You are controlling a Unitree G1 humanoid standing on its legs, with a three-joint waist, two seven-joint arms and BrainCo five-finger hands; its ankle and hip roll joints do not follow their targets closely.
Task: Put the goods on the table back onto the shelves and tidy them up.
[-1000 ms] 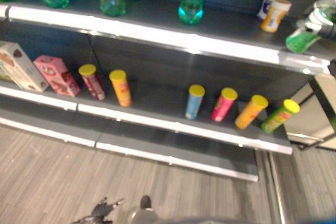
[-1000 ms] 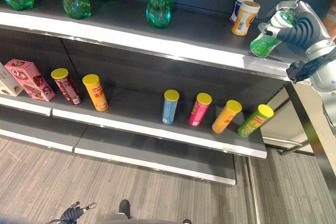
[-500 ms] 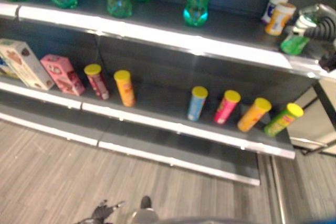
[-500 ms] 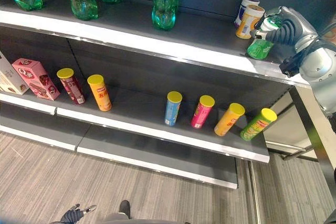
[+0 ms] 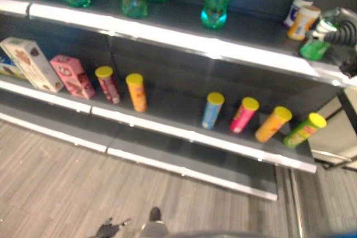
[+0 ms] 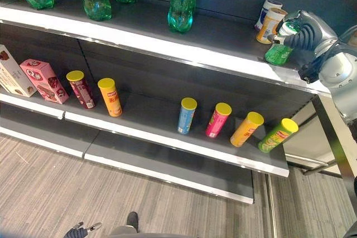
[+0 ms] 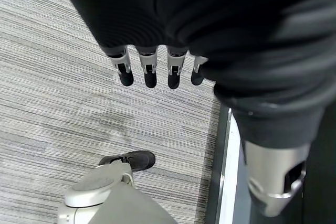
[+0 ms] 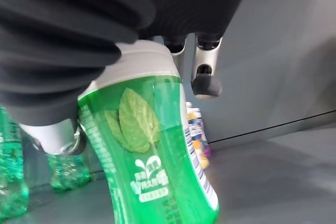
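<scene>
Green mint container (image 6: 278, 54) sat in the right hand (image 6: 305, 33), whose fingers curled round its white-capped upper end while its base hung just over the right end of the top shelf (image 6: 167, 43), directly below the palm. Its long axis looked about upright, in line with the two small cans (image 6: 269, 18) just beyond the fingertips, so I judged setting it down called for no righting first. Far from the shelf, the left hand (image 7: 152, 69) hung low over the floor (image 7: 63, 103) with straight, empty fingers.
</scene>
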